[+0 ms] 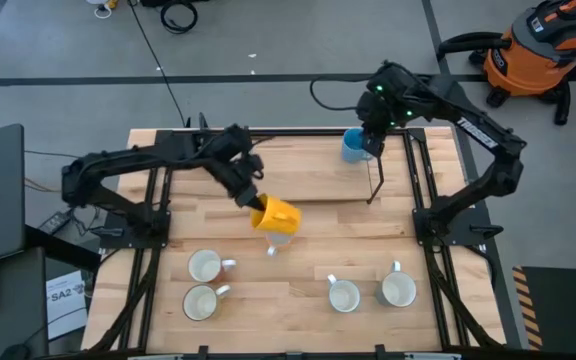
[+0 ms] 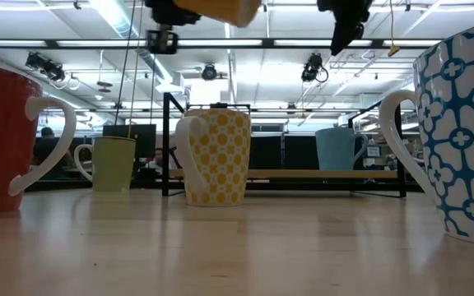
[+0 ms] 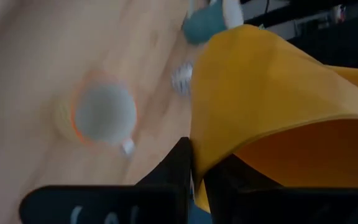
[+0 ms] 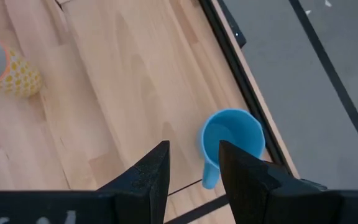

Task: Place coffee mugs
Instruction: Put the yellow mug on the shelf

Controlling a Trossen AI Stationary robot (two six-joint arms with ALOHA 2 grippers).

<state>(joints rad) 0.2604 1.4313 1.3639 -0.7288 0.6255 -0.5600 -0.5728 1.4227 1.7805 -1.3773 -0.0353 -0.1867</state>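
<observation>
1. Landmark: the blue mug (image 1: pixel 353 146), upright on the raised wooden shelf (image 1: pixel 308 180) at the far edge, toward the right arm's side.
2. Right gripper (image 1: pixel 373 140) sits directly above the blue mug, clear of it. In the right wrist view the two dark fingers (image 4: pixel 151 177) stand apart with bare wood between them, jaws moderately open, holding nothing; the blue mug (image 4: pixel 230 142) lies just beyond the fingertips, handle turned toward the gripper.
3. Left gripper (image 1: pixel 258 205) is nearer the table centre, well apart from the blue mug on the left arm's side. Jaws closed on the rim of a yellow mug (image 1: pixel 276 216) — carried in the air, tipped on its side. Left wrist view: one finger (image 3: pixel 179 171) outside the yellow wall (image 3: pixel 266 93), the other inside the mouth.
4. A yellow-patterned mug (image 4: pixel 8 68) with a white interior stands on the table under the carried one, between the blue mug and the near edge; low view shows it upright (image 2: pixel 215 156), handle left.
5. Four pale mugs stand along the near side, far from the blue mug — two stacked front-to-back on the left (image 1: pixel 205 266) (image 1: pixel 201 301), two side by side on the right (image 1: pixel 344 296) (image 1: pixel 398 290).
</observation>
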